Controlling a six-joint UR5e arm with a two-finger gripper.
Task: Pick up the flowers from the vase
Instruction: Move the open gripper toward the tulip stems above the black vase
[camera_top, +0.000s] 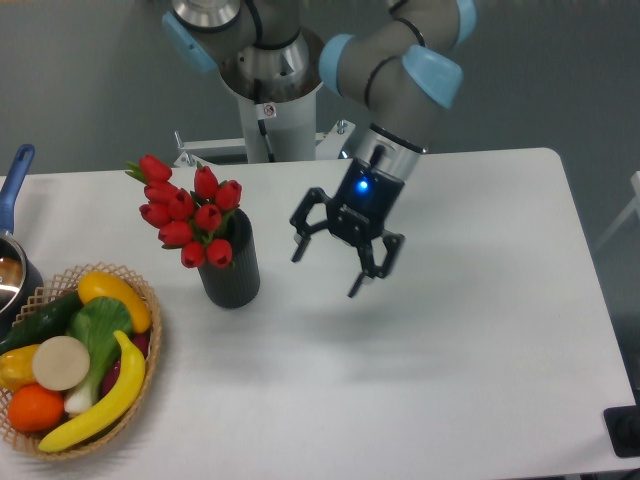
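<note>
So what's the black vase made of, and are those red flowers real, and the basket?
The vase looks like matte black plastic or ceramic: dull, no shine, faintly textured; I can't tell which. The flowers look artificial, perhaps plastic or foam: every bud is the same smooth, even red. The basket seems woven wicker: tan, with a scalloped, open-weave rim.

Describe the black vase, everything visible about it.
The vase is a plain matte black cylinder, standing upright on the white table, just right of the wicker basket without touching it. A bunch of red tulips fills its mouth and leans left over the rim. The gripper hangs open to its right, clear of it.
</note>
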